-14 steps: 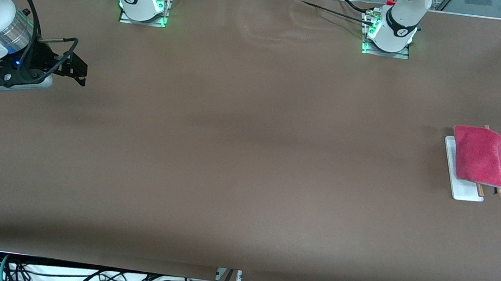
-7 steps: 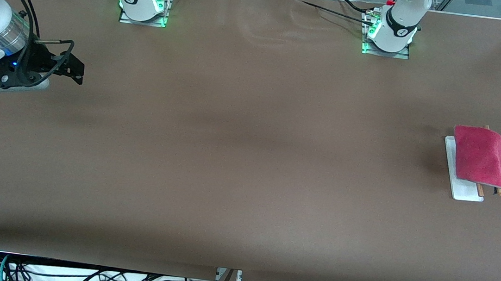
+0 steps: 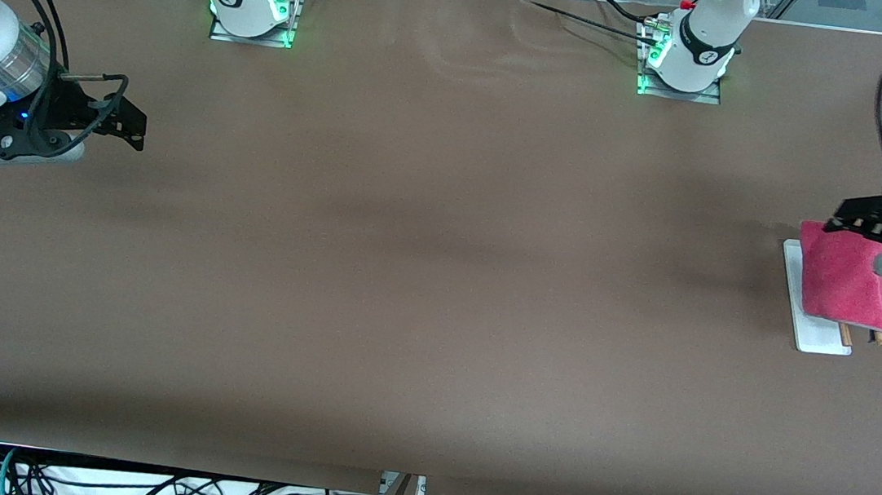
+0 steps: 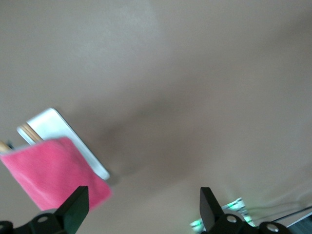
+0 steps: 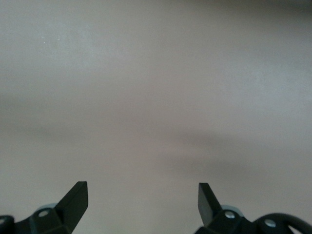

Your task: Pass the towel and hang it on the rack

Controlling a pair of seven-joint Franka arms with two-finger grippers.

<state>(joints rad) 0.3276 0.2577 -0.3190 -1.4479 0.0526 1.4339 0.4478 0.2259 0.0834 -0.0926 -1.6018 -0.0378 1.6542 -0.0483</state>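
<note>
brown table [image 3: 421,278], towel [image 3: 843,277] on rack [image 3: 799,306]

Brown table [image 3: 437,280] filling most of the frame, its covering faintly rippled at upper centre. Two arm bases [image 3: 254,2] [image 3: 686,60] bolted along the top edge. At the right edge of the frame, the rack [image 3: 799,306] rests on its flat white base directly on the table surface

You see a wide brown surface [image 3: 421,278] with faint ripples — evenly lit, with a white floor strip and tangled black cables [image 3: 137,486] below its near edge.
</note>
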